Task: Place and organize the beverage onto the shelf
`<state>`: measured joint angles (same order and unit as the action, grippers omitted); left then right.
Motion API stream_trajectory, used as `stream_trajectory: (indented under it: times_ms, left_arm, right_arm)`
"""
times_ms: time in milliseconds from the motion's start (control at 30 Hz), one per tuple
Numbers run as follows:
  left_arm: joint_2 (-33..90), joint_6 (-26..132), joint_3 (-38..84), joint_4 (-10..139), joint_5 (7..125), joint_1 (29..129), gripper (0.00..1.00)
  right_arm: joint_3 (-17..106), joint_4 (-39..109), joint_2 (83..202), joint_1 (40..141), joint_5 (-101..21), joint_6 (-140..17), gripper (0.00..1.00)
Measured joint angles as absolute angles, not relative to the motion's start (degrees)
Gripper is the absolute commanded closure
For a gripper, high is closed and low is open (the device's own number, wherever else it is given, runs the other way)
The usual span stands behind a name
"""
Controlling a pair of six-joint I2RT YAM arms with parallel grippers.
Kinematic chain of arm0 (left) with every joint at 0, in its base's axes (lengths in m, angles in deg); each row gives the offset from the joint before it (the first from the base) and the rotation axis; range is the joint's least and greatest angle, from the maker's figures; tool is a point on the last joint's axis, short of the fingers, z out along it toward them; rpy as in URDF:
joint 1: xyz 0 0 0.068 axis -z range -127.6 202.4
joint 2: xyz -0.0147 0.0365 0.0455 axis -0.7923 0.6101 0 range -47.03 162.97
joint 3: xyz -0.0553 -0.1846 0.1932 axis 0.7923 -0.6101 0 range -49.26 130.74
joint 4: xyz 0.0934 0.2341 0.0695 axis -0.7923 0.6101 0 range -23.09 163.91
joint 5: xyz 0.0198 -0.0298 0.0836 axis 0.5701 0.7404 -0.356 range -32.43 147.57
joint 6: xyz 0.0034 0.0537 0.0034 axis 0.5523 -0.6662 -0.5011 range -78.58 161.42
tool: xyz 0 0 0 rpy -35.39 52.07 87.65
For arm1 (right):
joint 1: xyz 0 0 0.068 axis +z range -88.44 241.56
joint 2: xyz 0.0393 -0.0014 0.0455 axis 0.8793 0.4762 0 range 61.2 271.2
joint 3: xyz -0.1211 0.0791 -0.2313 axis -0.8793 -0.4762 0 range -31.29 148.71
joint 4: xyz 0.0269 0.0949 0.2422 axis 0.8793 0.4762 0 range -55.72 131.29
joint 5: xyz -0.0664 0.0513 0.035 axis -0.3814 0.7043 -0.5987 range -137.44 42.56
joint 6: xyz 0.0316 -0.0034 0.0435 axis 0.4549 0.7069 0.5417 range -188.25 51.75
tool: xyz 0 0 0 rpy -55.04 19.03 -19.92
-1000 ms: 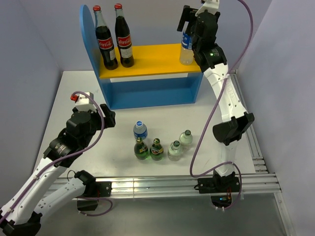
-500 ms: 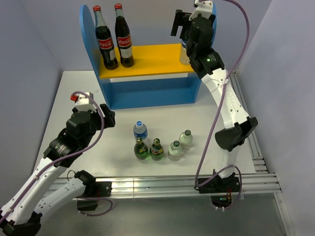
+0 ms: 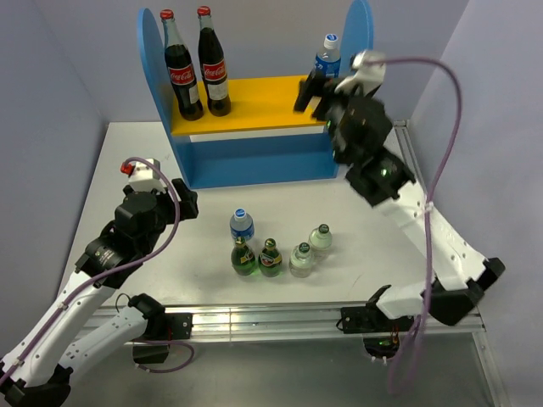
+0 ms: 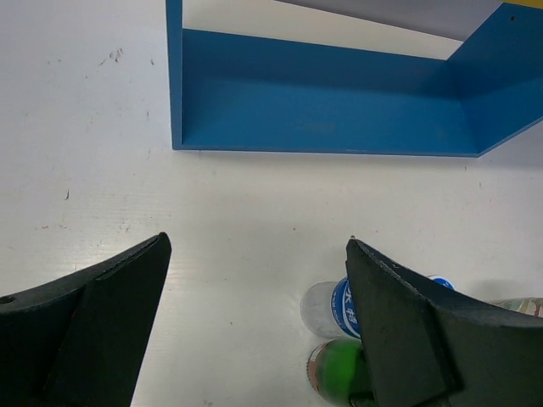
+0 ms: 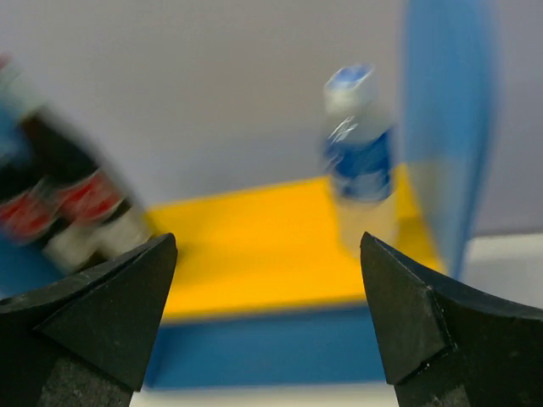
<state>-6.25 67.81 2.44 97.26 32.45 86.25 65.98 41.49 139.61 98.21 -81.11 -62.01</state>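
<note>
Water bottle (image 3: 329,52) upright on the shelf (image 3: 263,95), right hand (image 5: 267,243) spread and empty facing it, left hand (image 4: 257,244) spread too

**Upper left, overhead view:** the left cola bottle (image 3: 183,76) and the right cola bottle (image 3: 214,72), on the upper board of the shelf (image 3: 263,161), each carry a red label with the white script "Coca-Cola".

**Lower right, left wrist view:** the water bottle (image 4: 333,309) on the bench (image 4: 102,170) bears a blue label with white Chinese characters, partly cut off and not fully legible.

**Lower centre, overhead view:** the yellow labels of the green bottles (image 3: 244,256) are too small to read.
</note>
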Motion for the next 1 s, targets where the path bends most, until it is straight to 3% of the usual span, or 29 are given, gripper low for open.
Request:
stream_trajectory:
  times_ms: [167, 400, 1000]
  left_arm:
    - [-6.0, 67.8, 2.4, 97.3, 32.2, 86.2, 0.09]
    - [-5.2, 67.9, 2.4, 98.0, 31.9, 86.2, 0.08]
    - [-5.9, 68.1, 2.4, 98.1, 30.5, 86.2, 0.09]
  right_arm:
    - [47.5, 39.7, 130.4, 111.2, -79.4, -56.0, 0.06]
    - [29.6, 39.5, 129.5, 121.1, -75.2, -47.9, 0.06]
    - [26.4, 36.8, 140.7, 128.1, -73.7, -37.9, 0.06]
